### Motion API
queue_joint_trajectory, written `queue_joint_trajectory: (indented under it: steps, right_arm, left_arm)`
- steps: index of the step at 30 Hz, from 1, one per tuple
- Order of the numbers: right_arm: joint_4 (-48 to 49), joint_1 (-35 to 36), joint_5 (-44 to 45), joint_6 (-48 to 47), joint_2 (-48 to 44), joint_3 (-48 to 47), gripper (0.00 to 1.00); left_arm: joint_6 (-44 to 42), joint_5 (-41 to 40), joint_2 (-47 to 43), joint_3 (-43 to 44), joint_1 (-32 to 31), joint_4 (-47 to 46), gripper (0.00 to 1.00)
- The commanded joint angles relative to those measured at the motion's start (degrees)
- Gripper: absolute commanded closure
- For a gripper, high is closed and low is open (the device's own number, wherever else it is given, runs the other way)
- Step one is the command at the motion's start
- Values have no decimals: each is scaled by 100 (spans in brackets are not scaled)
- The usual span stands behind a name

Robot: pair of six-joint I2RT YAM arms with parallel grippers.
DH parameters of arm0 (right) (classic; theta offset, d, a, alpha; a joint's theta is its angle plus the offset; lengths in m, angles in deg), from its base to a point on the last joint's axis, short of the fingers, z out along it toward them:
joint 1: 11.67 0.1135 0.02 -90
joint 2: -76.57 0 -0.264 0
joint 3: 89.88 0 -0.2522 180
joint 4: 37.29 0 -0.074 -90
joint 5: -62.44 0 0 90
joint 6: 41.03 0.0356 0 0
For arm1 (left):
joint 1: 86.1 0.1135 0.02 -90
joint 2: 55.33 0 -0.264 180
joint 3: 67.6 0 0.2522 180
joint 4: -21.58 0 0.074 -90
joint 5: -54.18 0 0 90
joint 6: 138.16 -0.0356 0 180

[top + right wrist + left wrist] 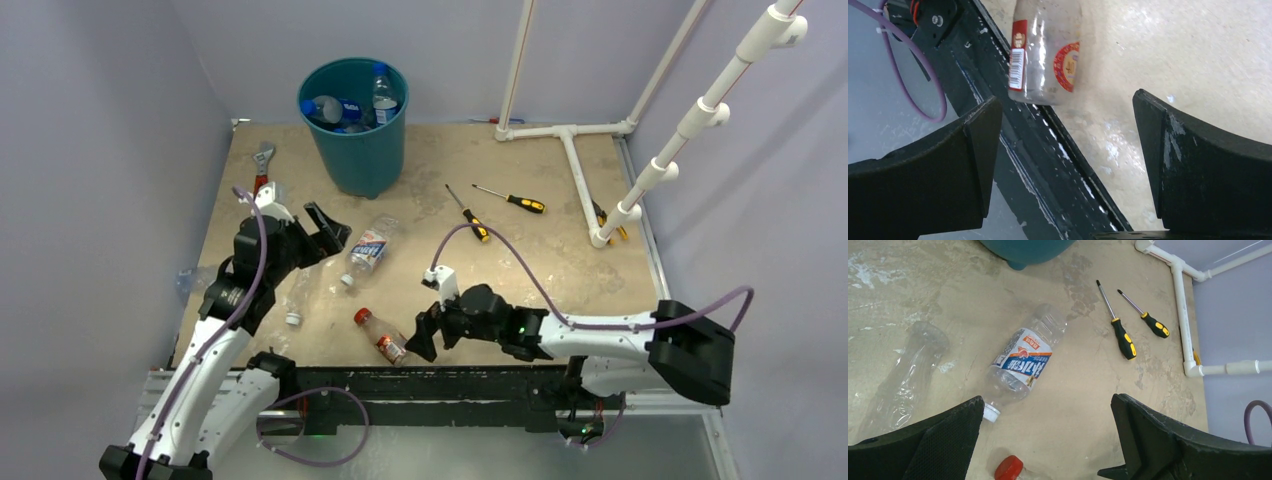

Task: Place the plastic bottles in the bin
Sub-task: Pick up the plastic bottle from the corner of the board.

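The teal bin (355, 125) stands at the back of the table with several plastic bottles (345, 108) inside. On the table lie a clear bottle with a blue-and-white label (368, 250) (1023, 360), a bare crushed clear bottle (298, 295) (908, 375), and a red-capped, red-labelled bottle (381, 335) (1048, 50) at the near edge. My left gripper (328, 232) (1048, 410) hovers open just left of the labelled bottle. My right gripper (422, 335) (1068, 115) stands open right beside the red-labelled bottle's base, with nothing between its fingers.
Two yellow-and-black screwdrivers (468, 212) (512, 200) lie right of the bin. A red-handled wrench (263, 165) rests at the back left. A white pipe frame (570, 150) occupies the back right. The black rail (1048, 160) runs along the table's near edge.
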Motion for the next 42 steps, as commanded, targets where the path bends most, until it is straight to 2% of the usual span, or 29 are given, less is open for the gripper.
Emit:
queue_joint_trajectory:
  steps: [1,8,12,17,30,36,39,42]
  right_arm:
    - [300,157,377,-106,383,-397,1]
    - [-292,447,390,-258,1817,-1666,1]
    - [-456,501,287,-267,2097,-1996,2]
    - [-1048,551,380,-361,2455,-2450,6]
    - [-1782,723,568,-394,2769,-2727,25]
    - [-1992,832,627,-526,2939,-2838,38]
    - [-2043,844,825,-510,2852,-2796,45]
    - [-2055,844,1079,-475,2514,-2703,48]
  left_arm:
    - [-166,-47,-307,-175,26,112,1]
    - [-464,-319,-435,-129,26,485,1]
    - [-615,-476,-506,98,26,740,1]
    - [-537,-505,-723,-41,26,685,1]
    - [-429,-287,-742,-101,26,571,1]
    - [-281,-156,-726,-218,26,409,2]
    - [-195,-91,-686,-270,26,285,2]
    - [-146,110,-624,-265,26,172,3]
